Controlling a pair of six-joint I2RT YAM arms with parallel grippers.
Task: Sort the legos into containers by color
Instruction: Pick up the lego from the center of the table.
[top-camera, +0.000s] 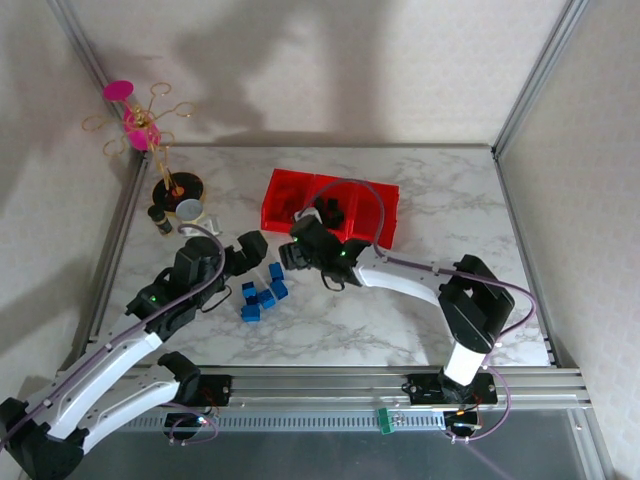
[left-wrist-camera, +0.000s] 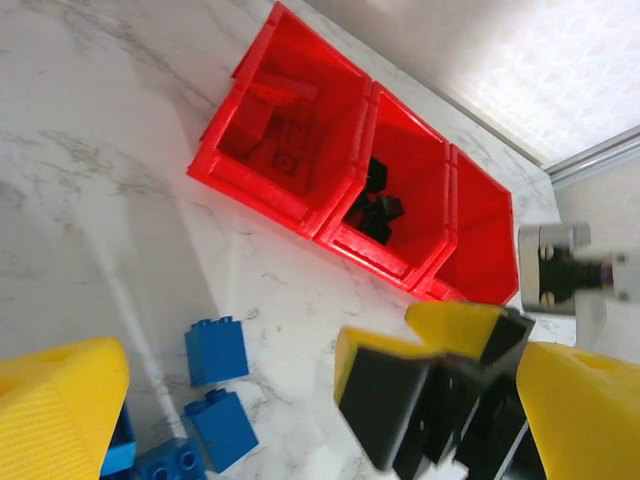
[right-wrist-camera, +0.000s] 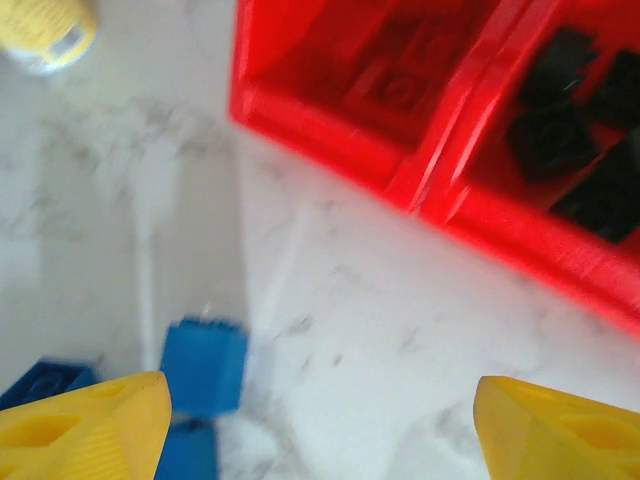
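Note:
Three joined red containers (top-camera: 330, 205) stand at the table's far middle. In the left wrist view the left bin (left-wrist-camera: 262, 180) holds red legos (left-wrist-camera: 285, 130), the middle bin holds black legos (left-wrist-camera: 375, 205), and the right bin (left-wrist-camera: 485, 240) looks bare. Several blue legos (top-camera: 262, 295) lie clustered on the marble in front of the bins. My left gripper (top-camera: 252, 247) is open just left of and above the cluster, with blue bricks (left-wrist-camera: 215, 350) near its left finger. My right gripper (top-camera: 293, 252) is open to the cluster's right, with nothing between its fingers and a blue brick (right-wrist-camera: 205, 365) by its left finger.
Small round jars (top-camera: 175, 210) and a pink-and-gold wire stand (top-camera: 140, 125) sit at the back left. A yellow jar (right-wrist-camera: 45, 25) shows in the right wrist view. Walls and metal frame posts (top-camera: 530, 80) enclose the table. The two grippers hover close together.

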